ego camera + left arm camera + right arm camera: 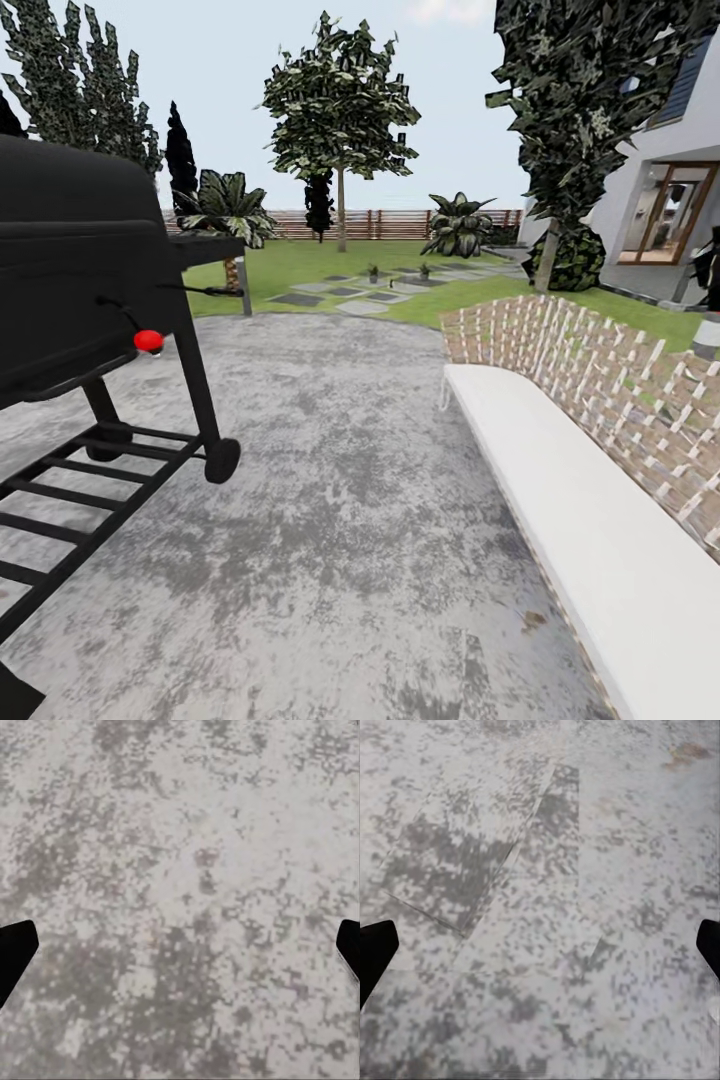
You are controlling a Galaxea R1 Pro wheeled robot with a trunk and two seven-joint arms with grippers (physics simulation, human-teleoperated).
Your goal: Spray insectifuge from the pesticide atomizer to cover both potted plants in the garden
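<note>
**Patio crossing, plants far ahead**

Mottled grey concrete patio runs between a black wheeled grill and a white-cushioned wicker bench. Two small green potted plants stand well ahead on the stepping-stone lawn, roughly centred between arms. Left gripper and right gripper hang spread, empty.

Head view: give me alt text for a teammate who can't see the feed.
A mottled grey concrete patio stretches ahead to a lawn with stepping stones, where two small potted plants stand far off before a wooden fence. A black grill with a red knob stands left; a white-cushioned wicker bench runs along the right.
</note>
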